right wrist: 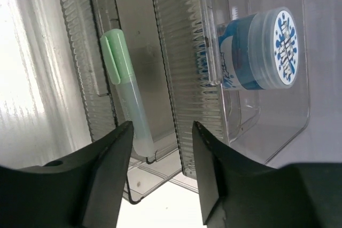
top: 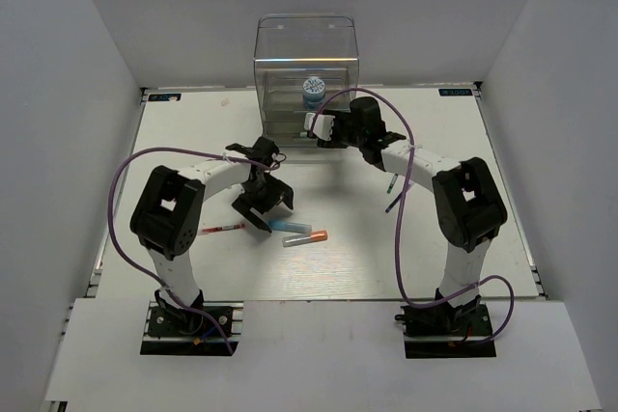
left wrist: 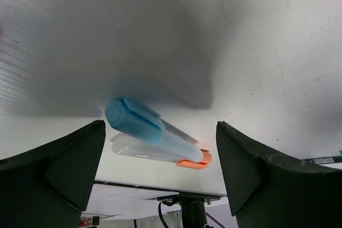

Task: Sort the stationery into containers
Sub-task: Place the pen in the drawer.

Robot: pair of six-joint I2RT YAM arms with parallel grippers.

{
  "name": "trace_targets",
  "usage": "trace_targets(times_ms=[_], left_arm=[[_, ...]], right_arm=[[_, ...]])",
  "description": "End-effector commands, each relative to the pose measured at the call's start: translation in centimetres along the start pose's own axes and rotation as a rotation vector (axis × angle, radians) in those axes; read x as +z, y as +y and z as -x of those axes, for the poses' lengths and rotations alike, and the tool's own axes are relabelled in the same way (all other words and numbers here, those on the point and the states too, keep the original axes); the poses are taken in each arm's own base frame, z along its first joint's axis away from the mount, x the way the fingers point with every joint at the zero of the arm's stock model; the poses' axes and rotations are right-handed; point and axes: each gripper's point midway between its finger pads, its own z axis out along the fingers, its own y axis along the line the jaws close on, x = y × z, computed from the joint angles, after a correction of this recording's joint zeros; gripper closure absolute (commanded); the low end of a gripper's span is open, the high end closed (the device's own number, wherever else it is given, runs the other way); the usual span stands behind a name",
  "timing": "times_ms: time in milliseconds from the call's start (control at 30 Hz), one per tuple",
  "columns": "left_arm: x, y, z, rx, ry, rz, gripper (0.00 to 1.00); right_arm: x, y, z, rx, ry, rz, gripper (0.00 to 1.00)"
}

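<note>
White bench (top: 193, 132) fills the overhead view between grey walls. At its far edge, upper centre of the frame, stands the clear drawer unit (top: 306, 65), with the blue-and-white tub (top: 313, 91) in its tall top compartment. My right hand (top: 323, 127) is close at the unit's front, fingers parted a little and holding nothing. Its wrist view shows the pale-green marker (right wrist: 128, 100) lying in a shallow drawer at left of frame, the tub at upper right. My left hand (top: 263, 202), centre frame, is spread wide with nothing in it, just above the light-blue marker (top: 287, 226). That marker lies touching the grey orange-tipped marker (top: 305, 237). The thin red pen (top: 222, 229) lies to their left, beside my left arm.
</note>
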Motion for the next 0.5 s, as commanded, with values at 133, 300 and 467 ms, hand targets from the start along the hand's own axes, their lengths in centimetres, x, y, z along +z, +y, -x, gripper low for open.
trace_targets(times_ms=[133, 300, 467], left_arm=[[0.3, -0.5, 0.0, -0.015, -0.001, -0.004, 0.12], [0.9, 0.0, -0.4, -0.038, 0.003, 0.011, 0.22], [1.8, -0.1, -0.7, -0.031, 0.015, 0.018, 0.51]], right_arm=[[-1.5, -3.3, 2.5, 0.038, -0.059, -0.097, 0.45], [-3.8, -3.6, 4.3, 0.137, -0.124, -0.120, 0.45], [-7.0, -2.4, 6.0, 0.203, -0.198, -0.126, 0.36]])
